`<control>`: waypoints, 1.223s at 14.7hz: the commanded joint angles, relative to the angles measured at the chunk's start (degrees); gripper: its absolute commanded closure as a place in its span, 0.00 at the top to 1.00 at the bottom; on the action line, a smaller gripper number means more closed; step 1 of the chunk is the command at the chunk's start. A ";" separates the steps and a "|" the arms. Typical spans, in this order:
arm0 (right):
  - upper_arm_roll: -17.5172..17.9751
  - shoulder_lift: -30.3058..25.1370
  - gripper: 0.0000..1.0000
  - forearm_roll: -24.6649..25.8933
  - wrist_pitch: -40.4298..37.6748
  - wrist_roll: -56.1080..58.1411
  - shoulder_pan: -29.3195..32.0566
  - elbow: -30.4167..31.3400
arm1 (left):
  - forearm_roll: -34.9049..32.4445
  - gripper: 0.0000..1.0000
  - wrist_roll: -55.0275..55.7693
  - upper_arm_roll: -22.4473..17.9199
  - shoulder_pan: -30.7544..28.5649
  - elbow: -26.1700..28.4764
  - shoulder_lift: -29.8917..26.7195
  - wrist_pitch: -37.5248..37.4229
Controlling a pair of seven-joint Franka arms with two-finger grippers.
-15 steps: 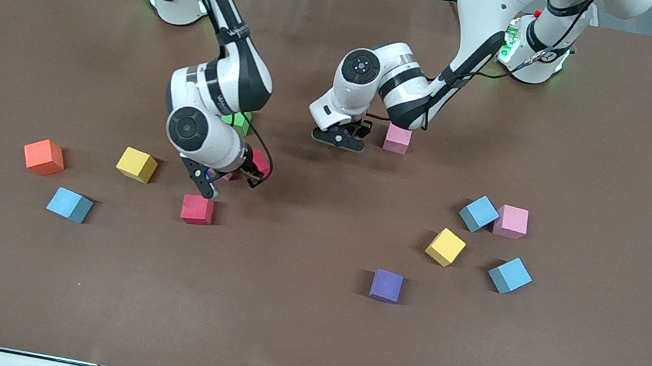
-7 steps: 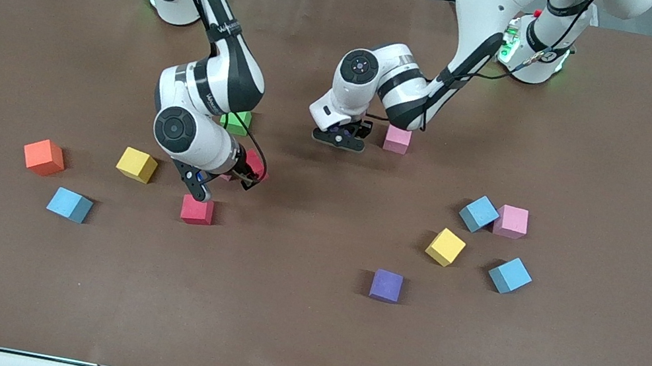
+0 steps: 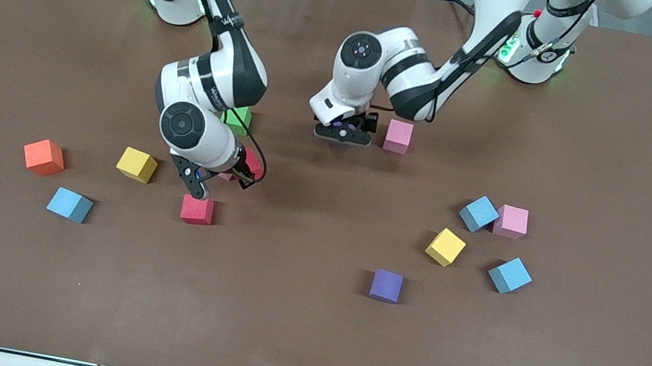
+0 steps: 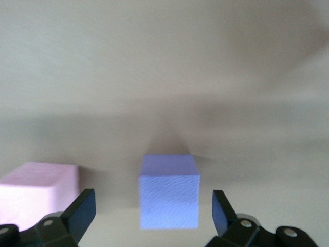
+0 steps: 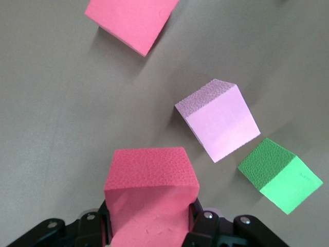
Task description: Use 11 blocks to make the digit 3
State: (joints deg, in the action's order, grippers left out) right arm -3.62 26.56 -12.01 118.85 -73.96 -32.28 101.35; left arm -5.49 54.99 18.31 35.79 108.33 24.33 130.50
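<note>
My left gripper (image 3: 342, 137) stands open over the table's middle, its fingers either side of a purple block (image 4: 169, 193) that rests on the table and touches neither. A pink block (image 3: 398, 137) sits right beside it. My right gripper (image 3: 237, 173) is shut on a red block (image 5: 151, 198), held well above the table. Under it lie a pale pink-lilac block (image 5: 218, 118), a green block (image 3: 238, 120) and a second red block (image 3: 197, 210). The left hand hides the purple block in the front view.
Toward the left arm's end lie a blue block (image 3: 479, 213), a pink one (image 3: 512, 221), a yellow one (image 3: 445, 247), another blue one (image 3: 509, 276) and a purple one (image 3: 386, 285). Toward the right arm's end lie yellow (image 3: 137, 164), orange (image 3: 43, 157) and blue (image 3: 70, 205) cubes.
My left gripper has opened and let go of the purple block, and its hand has risen slightly. My right arm has shifted a little with the red block still in its grip.
</note>
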 commanded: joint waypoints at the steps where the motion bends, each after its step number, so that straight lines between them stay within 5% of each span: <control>1: 0.19 -1.60 0.00 1.20 -1.95 -6.52 -0.50 0.95 | 0.04 1.00 1.34 0.32 -3.89 3.19 -7.53 -5.50; 4: 0.28 -2.12 0.00 1.29 -2.31 -17.24 -3.82 1.48 | -0.13 1.00 0.03 0.32 -6.69 8.45 -10.44 -5.52; 11: 0.37 -6.25 0.00 1.11 -1.52 -19.38 -4.54 7.98 | -0.75 0.98 -11.75 0.32 -8.55 20.33 -10.54 6.52; 14: 0.63 -11.16 0.00 0.15 6.18 -21.21 -5.07 15.16 | -0.75 0.98 -11.93 0.23 -8.55 21.48 -9.57 7.57; 18: 5.72 -11.79 0.00 -0.91 14.46 -31.13 -5.16 20.28 | -0.66 0.98 -11.93 0.23 -8.55 22.45 -6.24 12.67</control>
State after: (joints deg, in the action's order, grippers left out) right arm -0.25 17.48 -12.45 129.09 -99.39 -37.32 116.66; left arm -5.51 43.72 18.29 27.60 130.25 16.45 140.74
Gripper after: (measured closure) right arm 0.449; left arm 0.013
